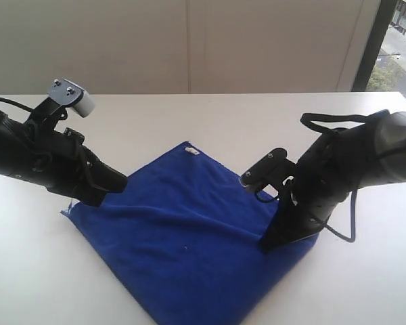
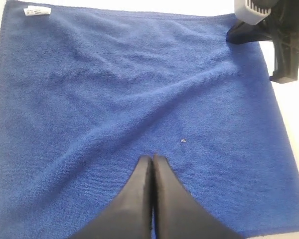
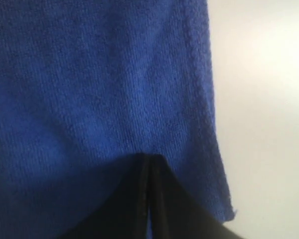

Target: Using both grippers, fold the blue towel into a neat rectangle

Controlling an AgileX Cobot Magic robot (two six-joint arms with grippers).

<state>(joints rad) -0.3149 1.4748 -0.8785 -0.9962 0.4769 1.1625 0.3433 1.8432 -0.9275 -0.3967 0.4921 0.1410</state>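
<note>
Cloth first: the blue towel [image 1: 189,230] lies spread open as a diamond on the white table [image 1: 40,284], and its nearest corner runs off the bottom edge of the exterior frame, lower centre. You can see only a few soft ripples across its middle and no layer doubled over, so I judge the folding not yet begun. Every fold is left to do.

Further in, at right of centre, the right gripper [image 1: 265,246] comes down onto the towel just inside its right-hand corner. In its wrist view the fingers [image 3: 124,199] are pressed together with only a thin seam between them. Whether they have cloth pinched there, you cannot tell.

At left of centre the left gripper [image 1: 124,181] sits at the opposite corner, well above the hem. Its fingers [image 2: 134,199] are nearly closed (a slight gap hints at something caught between them).

Beyond both, the far corner points toward the upper centre of the frame and carries the small white tag [image 1: 193,153]. Behind it are bare tabletop and a pale wall [image 1: 189,40].

Before any lift, you would want a sure pinch on both side corners.
</note>
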